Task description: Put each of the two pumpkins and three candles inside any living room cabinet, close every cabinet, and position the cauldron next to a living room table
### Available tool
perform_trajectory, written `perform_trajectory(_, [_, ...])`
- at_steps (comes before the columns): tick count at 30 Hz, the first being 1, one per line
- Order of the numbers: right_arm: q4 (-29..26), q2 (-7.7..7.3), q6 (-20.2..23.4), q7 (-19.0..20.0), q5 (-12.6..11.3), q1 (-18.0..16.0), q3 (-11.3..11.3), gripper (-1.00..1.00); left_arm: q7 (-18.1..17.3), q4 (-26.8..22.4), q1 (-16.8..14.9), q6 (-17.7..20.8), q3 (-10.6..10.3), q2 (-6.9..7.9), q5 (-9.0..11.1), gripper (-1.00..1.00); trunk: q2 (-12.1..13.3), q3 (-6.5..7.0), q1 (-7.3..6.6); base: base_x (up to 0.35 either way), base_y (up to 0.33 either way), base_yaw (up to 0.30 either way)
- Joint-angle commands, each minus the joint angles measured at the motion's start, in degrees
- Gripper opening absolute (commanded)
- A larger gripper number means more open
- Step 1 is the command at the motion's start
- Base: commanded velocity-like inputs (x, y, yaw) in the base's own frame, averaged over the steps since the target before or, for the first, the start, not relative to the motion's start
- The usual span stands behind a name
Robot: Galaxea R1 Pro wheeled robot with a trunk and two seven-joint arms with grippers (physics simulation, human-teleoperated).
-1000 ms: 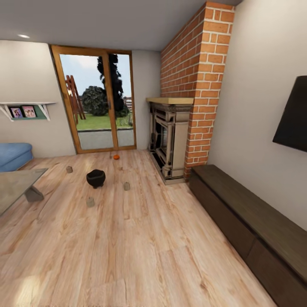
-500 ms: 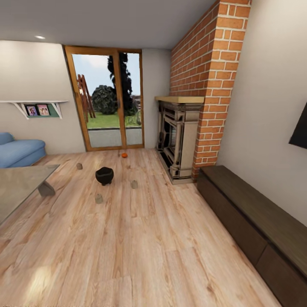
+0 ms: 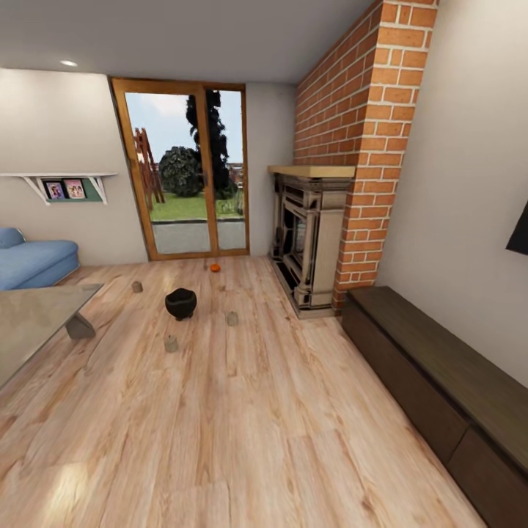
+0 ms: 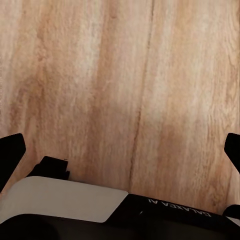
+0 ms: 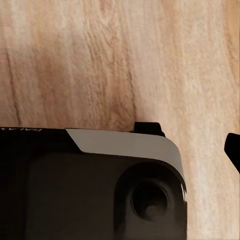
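Note:
The black cauldron (image 3: pixel 181 303) stands on the wooden floor in the middle distance. Three squat grey candles sit around it: one (image 3: pixel 137 287) to its far left, one (image 3: pixel 232 318) to its right, one (image 3: pixel 171 343) nearer me. A small orange pumpkin (image 3: pixel 215 268) lies by the glass door. The long dark-brown cabinet (image 3: pixel 433 381) runs along the right wall with its fronts shut. The glass-topped table (image 3: pixel 29 323) is at the left edge. My left gripper (image 4: pixel 121 152) hangs open over bare floor, holding nothing. My right gripper (image 5: pixel 122 150) shows one fingertip (image 5: pixel 233 149) set far out, over floor.
A stone fireplace (image 3: pixel 308 242) and brick chimney (image 3: pixel 367 147) stand at the far right, just beyond the cabinet. A blue sofa (image 3: pixel 33 260) sits at the far left behind the table. Open floor stretches between me and the cauldron.
The whole picture has shifted right, so the camera has turned left, mostly in the first half second. The cauldron, candles and pumpkin keep their places on the floor.

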Motion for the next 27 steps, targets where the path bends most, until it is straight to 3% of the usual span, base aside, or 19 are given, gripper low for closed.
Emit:
perform_trajectory(1, [0.1,-0.01,-0.4,0.0,0.0,0.0,0.1,1.0,0.0,0.0,0.0,-0.2,0.0,-0.03,0.2,1.0,0.0,-0.06,0.02,0.179,0.087,0.0])
perform_trajectory(10, [0.2,-0.03,-0.9,0.0,0.0,0.0,0.1,1.0,0.0,0.0,0.0,-0.2,0.1,0.01,0.2,1.0,0.0,-0.06,0.02,0.095,0.03,0.0])
perform_trajectory(27, [0.6,-0.08,-1.3,0.1,0.0,0.0,0.0,1.0,0.0,0.0,0.0,-0.2,0.1,0.03,0.2,1.0,0.0,-0.06,0.02,0.303,0.016,-0.063])
